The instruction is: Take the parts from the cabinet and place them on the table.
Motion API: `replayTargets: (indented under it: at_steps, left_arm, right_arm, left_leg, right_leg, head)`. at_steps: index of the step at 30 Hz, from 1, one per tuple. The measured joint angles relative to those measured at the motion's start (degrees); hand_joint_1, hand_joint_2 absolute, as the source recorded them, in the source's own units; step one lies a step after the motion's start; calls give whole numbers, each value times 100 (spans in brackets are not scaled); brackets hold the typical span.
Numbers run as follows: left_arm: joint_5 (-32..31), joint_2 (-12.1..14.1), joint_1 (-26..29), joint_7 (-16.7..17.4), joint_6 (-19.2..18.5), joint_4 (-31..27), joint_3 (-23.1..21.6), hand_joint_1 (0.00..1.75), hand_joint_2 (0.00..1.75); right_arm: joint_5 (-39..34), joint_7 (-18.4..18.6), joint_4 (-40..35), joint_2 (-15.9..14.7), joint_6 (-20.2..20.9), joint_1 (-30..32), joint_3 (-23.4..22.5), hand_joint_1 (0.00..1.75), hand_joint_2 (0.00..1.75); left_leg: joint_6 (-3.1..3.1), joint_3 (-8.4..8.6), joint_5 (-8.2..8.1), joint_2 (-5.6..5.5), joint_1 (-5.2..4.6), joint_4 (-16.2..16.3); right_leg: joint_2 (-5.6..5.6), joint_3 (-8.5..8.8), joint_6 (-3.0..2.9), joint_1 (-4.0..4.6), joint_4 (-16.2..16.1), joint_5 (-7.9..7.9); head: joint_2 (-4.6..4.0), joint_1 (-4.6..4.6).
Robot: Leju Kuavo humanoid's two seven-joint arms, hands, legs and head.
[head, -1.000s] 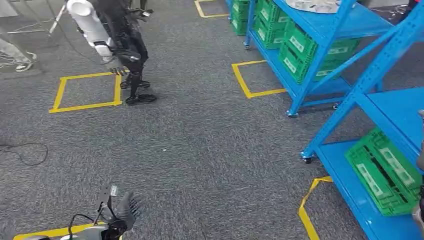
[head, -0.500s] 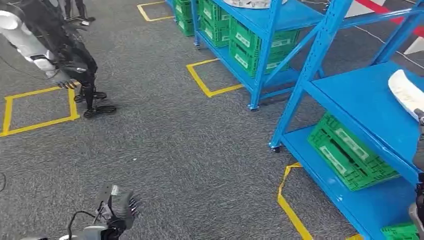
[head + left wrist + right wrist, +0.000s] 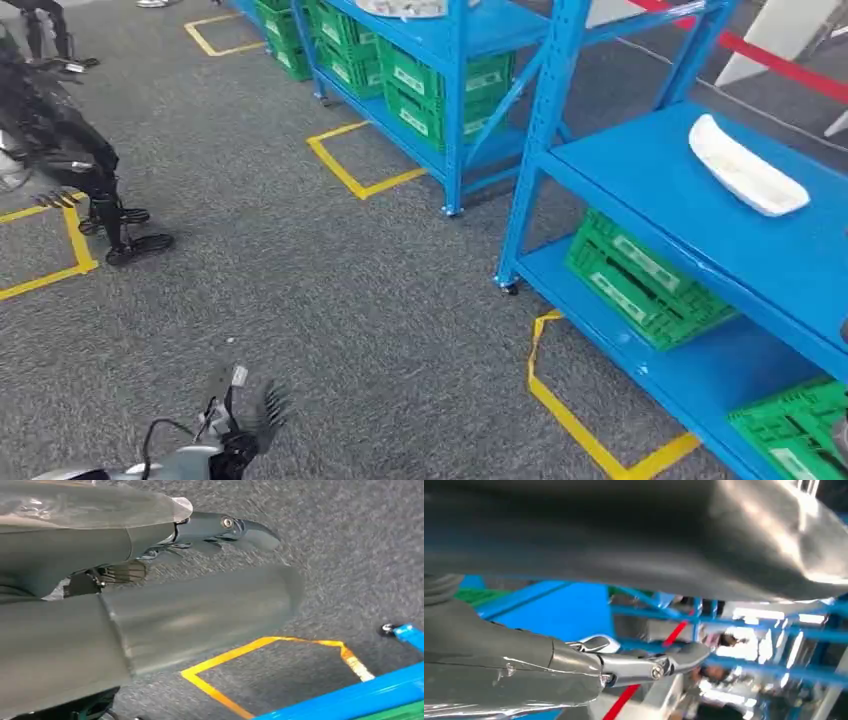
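A white, elongated part [image 3: 745,165] lies on the middle board of the near blue cabinet [image 3: 640,185] at the right of the head view. A second pale part [image 3: 405,8] rests on top of the farther cabinet. My left hand [image 3: 250,420] hangs low at the bottom left over the carpet, fingers spread, holding nothing. Its thick thumb [image 3: 200,615] and dark fingers [image 3: 225,530] show above the floor in the left wrist view. My right hand [image 3: 624,665] appears stretched out and empty, with blue shelving behind it. Both hands are far from the white part.
Green crates [image 3: 640,280] sit on the near cabinet's bottom board, and more [image 3: 440,85] fill the farther cabinet. Yellow tape squares [image 3: 590,440] mark the grey carpet. Another robot's dark legs [image 3: 100,200] stand at the left. A red and white barrier [image 3: 760,60] runs behind.
The camera has turned right: the cabinets slid left and closer, and the white part came fully into view. The other robot drifted to the left edge. My hands keep their pose.
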Motion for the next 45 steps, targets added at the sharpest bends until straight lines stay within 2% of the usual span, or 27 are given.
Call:
replayTargets:
  at_steps: [2,3,5,7,8,9,11,12,13,17,18,19,20,22,23,24,26,27,28,33,35,37,39,42,43,44,45]
  left_arm:
    - [-4,-9,-28,61,-11,0,-9,0,0]
    - [9,-15,-42,77,-22,0,-11,0,0]
    - [24,-33,-79,116,-44,0,-22,0,0]
    - [57,-35,-65,120,-55,0,-24,0,0]
    - [77,-37,-42,120,-44,0,-24,0,0]
    - [98,-37,-22,120,-20,0,-24,0,0]
    - [123,-42,-23,120,-28,0,-24,0,0]
    - [125,-42,-35,120,-52,0,-24,0,0]
    - [129,-37,-46,127,-70,0,-24,0,0]
    - [225,-55,-74,186,-184,-2,-22,0,0]
    - [225,-70,-88,186,-186,-2,-24,0,0]
    - [219,-72,-93,186,-186,-4,-22,0,0]
    - [214,-70,-96,186,-181,-2,-24,0,0]
    - [201,-70,-73,186,-170,-2,-24,0,0]
    - [201,-70,-66,186,-160,-2,-24,0,0]
    - [199,-72,-64,186,-146,-2,-24,0,0]
    - [186,-85,-72,186,-127,-2,-24,0,0]
    - [186,-94,-75,184,-122,-4,-24,0,0]
    - [188,-85,-75,177,-122,-2,-22,0,0]
    - [188,-90,-111,173,-122,-4,-24,0,0]
    - [188,-94,-131,173,-122,-6,-24,0,0]
    - [190,-90,-109,173,-120,-4,-24,0,0]
    - [203,-87,-76,173,-120,-4,-24,0,0]
    - [203,-83,-94,173,-120,-4,-24,0,0]
    - [203,-72,-101,173,-120,-4,-24,0,0]
    - [203,-57,-105,173,-120,-4,-24,0,0]
    - [203,-55,-108,173,-120,-4,-24,0,0]
  right_arm:
    - [2,17,-13,-2,0,31,-37,0,0]
    - [7,20,-35,-2,0,32,-50,0,0]
    - [9,22,-61,-2,0,2,-76,0,0]
    - [9,28,-59,-2,7,35,-79,0,0]
    - [9,33,-59,-2,9,43,-81,0,0]
    - [0,39,-59,-2,9,46,-87,0,0]
    - [-31,57,-61,-2,9,45,-114,0,0]
    - [-37,61,-61,-2,9,44,-116,0,0]
    - [-42,63,-61,-2,9,42,-116,0,0]
    - [-57,74,-83,-6,9,65,-133,0,0]
    - [-57,74,-89,-11,9,71,-142,0,0]
    - [-57,70,-94,-20,9,61,-160,0,0]
    - [-57,70,-98,-24,7,52,-164,0,0]
    - [-61,68,-105,-24,0,91,-173,0,0]
    - [-61,68,-105,-24,0,114,-175,0,0]
    - [-61,66,-105,-24,-2,127,-175,0,0]
    - [-61,66,-107,-24,-2,126,-184,0,0]
    - [-61,63,-107,-26,-7,123,-188,0,0]
    - [-61,57,-111,-28,-17,118,-192,0,0]
    - [-61,59,-159,-37,-63,122,-212,0,0]
    - [-63,70,-199,-44,-85,97,-210,0,0]
    - [-61,76,-201,-46,-90,111,-201,0,0]
    - [-66,83,-201,-44,-94,116,-194,0,0]
    - [-70,83,-201,-46,-94,115,-188,0,0]
    - [-70,83,-201,-46,-94,114,-188,0,0]
    - [-70,83,-201,-46,-94,112,-188,0,0]
    - [-70,83,-201,-46,-94,115,-188,0,0]
  left_leg:
    - [-59,28,-22,142,18,1]
    - [-98,20,-98,78,40,51]
    - [-113,-306,-518,-375,65,776]
    - [-116,-815,-886,-515,63,1773]
    - [-107,-967,-897,-533,63,2009]
    - [-89,-971,-775,-538,62,1946]
    - [-28,-610,-239,-591,61,1078]
    - [7,-348,17,-722,62,520]
    - [34,-204,81,-998,63,181]
    - [64,-153,88,-793,58,41]
    - [109,-134,124,-707,94,-21]
    - [122,-114,127,-659,80,-33]
    - [160,-112,115,-606,75,-33]
    - [170,-115,109,-461,60,-31]
    - [169,-116,106,-395,60,-30]
    - [163,-113,100,-341,60,-29]
    - [136,-91,78,-213,62,-23]
    - [108,-64,59,-156,65,-19]
    - [74,-46,37,-109,45,-16]
    - [-70,-39,-25,100,28,28]
    - [-109,-254,-371,-434,72,568]
    - [-123,-740,-801,-531,69,1565]
    - [-107,-1025,-838,-536,67,2017]
    - [-18,-469,-92,-654,66,753]
    - [21,-222,105,-929,67,238]
    - [28,-145,69,-1086,77,43]
    - [14,-146,81,-972,59,31]
  right_leg:
    - [143,-10,-80,19,-5,13]
    - [192,17,-127,-16,-34,33]
    - [301,2,-172,-9,-37,53]
    - [428,-10,-201,8,-37,56]
    - [512,-15,-208,16,-35,61]
    - [597,-13,-212,20,-34,63]
    - [758,-3,-205,21,-32,69]
    - [828,2,-196,18,-32,74]
    - [874,-14,-181,22,-28,76]
    - [1125,-91,-34,5,-50,124]
    - [1018,-157,-25,-4,1,81]
    - [682,-227,-6,24,181,-62]
    - [486,-388,26,22,556,-292]
    - [375,-870,84,-11,1626,-766]
    - [366,-994,105,-21,1910,-826]
    - [358,-973,120,-37,1887,-757]
    - [278,-532,137,-58,1068,-316]
    - [152,-206,136,-58,466,-73]
    - [-113,-10,127,-34,54,-68]
    - [204,44,-110,-1,-29,-14]
    - [300,35,-170,-9,-35,5]
    - [418,25,-199,3,-35,9]
    - [576,16,-212,18,-34,18]
    - [800,28,-202,20,-32,26]
    - [858,24,-196,5,-32,29]
    - [920,-8,-166,41,-15,28]
    - [992,-22,-132,11,-19,40]
  head:
    - [0,2]
    - [0,-6]
    - [0,-50]
    - [0,-76]
    - [0,-74]
    - [0,-81]
    - [0,-92]
    - [0,-92]
    - [0,-94]
    - [0,-83]
    - [0,-74]
    - [0,-63]
    - [0,-15]
    - [0,2]
    - [0,11]
    - [0,11]
    - [0,11]
    - [0,15]
    - [0,26]
    - [0,-17]
    - [0,-43]
    - [0,-83]
    - [0,-85]
    - [0,-94]
    - [0,-101]
    - [0,-92]
    - [0,-87]
